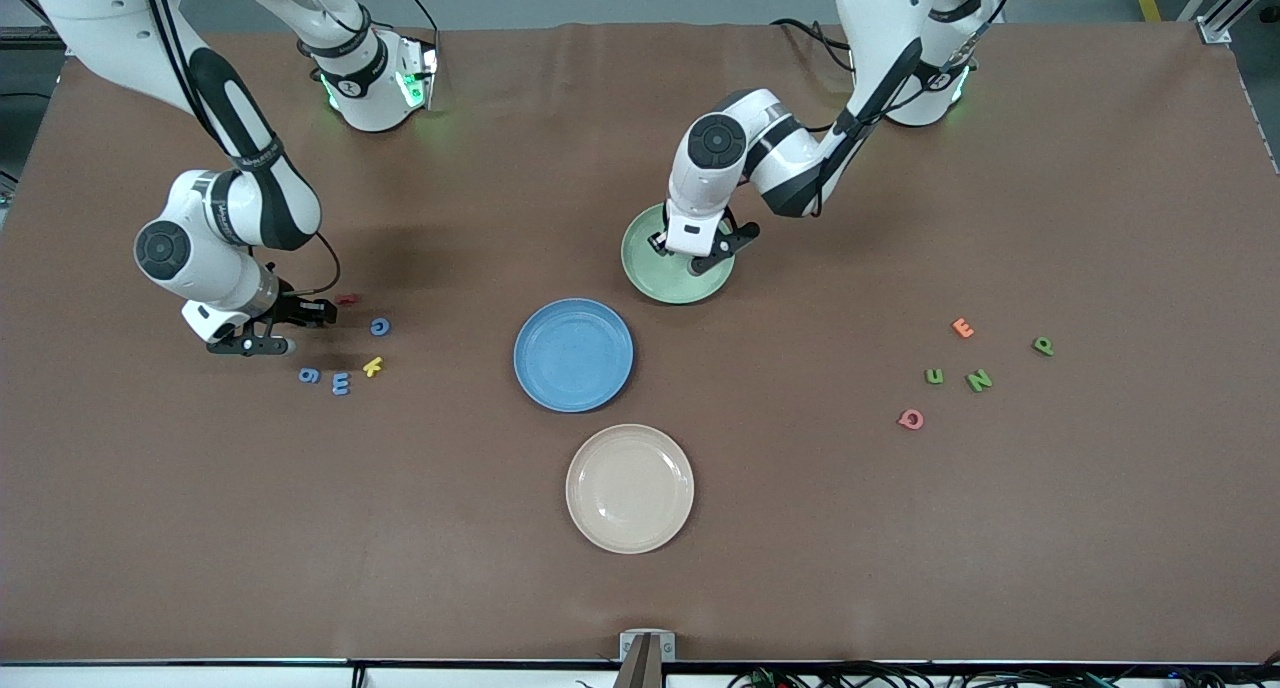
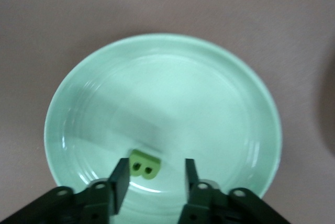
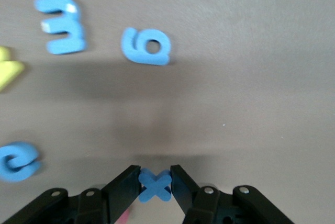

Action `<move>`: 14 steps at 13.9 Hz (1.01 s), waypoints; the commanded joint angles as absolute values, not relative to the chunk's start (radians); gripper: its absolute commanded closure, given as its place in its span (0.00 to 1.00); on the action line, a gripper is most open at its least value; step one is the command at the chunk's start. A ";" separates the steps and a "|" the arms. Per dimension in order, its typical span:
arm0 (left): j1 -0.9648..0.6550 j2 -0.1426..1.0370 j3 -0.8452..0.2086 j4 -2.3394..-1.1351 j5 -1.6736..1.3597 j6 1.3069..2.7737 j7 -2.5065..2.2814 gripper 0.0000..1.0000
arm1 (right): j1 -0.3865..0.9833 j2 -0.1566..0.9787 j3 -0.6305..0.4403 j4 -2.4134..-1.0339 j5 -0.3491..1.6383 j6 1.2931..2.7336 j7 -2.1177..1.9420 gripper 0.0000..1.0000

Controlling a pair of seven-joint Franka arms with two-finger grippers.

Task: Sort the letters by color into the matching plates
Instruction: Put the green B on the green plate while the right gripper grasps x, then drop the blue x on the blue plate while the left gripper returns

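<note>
My left gripper (image 1: 697,255) hangs open just over the pale green plate (image 1: 672,284). In the left wrist view a green letter B (image 2: 145,164) lies in the plate (image 2: 162,98), loose between the open fingers of the left gripper (image 2: 156,178). My right gripper (image 1: 268,334) is shut on a blue X (image 3: 155,185) low over the table at the right arm's end. Blue letters e (image 1: 380,326), 6 (image 1: 309,375) and 3 (image 1: 341,383) lie near it. Green letters U (image 1: 934,375), N (image 1: 979,379) and P (image 1: 1043,345) lie at the left arm's end. The blue plate (image 1: 573,355) is empty.
A cream plate (image 1: 629,488) lies nearer the front camera than the blue plate. A yellow K (image 1: 372,366) and a red letter (image 1: 347,299) lie among the blue letters. An orange E (image 1: 962,328) and a pink G (image 1: 911,419) lie among the green ones.
</note>
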State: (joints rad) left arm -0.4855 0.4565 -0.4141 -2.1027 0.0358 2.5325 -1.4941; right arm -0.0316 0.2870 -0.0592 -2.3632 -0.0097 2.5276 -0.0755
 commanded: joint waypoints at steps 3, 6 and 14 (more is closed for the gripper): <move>-0.411 0.374 -0.373 -2.068 0.063 2.488 -1.406 0.00 | 0.027 0.215 -0.058 -2.254 -0.005 2.343 -0.032 0.80; -0.283 0.345 -0.374 -1.991 0.063 2.375 -1.255 0.00 | 0.125 0.218 -0.058 -2.204 -0.005 2.304 0.117 0.80; -0.046 0.397 -0.373 -1.833 0.132 2.270 -0.815 0.00 | 0.440 0.303 -0.057 -2.054 0.017 2.304 0.575 0.80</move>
State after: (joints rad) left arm -0.1028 0.3706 -0.3635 -1.8608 0.1112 2.2864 -0.8979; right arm 0.3811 0.2378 -0.0461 -2.1345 -0.0045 2.3197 0.4878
